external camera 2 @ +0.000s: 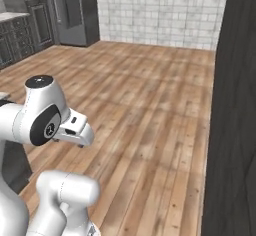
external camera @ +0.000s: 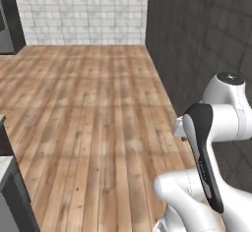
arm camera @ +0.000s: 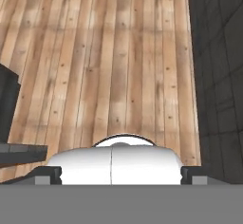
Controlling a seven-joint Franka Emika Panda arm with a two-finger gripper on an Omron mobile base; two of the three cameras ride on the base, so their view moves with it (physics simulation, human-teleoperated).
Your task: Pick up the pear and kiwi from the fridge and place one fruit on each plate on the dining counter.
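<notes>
Wood plank floor (external camera: pixel 93 128), warm brown with paler patches, is seen across most of the room; boards run toward the far wall. Far wall is faced in white brick-pattern tile (external camera: pixel 81 10) with grey grout. A dark grey wall (external camera: pixel 206 39), marked with a faint large-tile grid, is met at the right side and joins the tiled wall at a corner. Dark cabinets (external camera 2: pixel 20 35) with panelled fronts and a pale top are noted at far left in the right base view. Light is even; no hard shadows are cast.
</notes>
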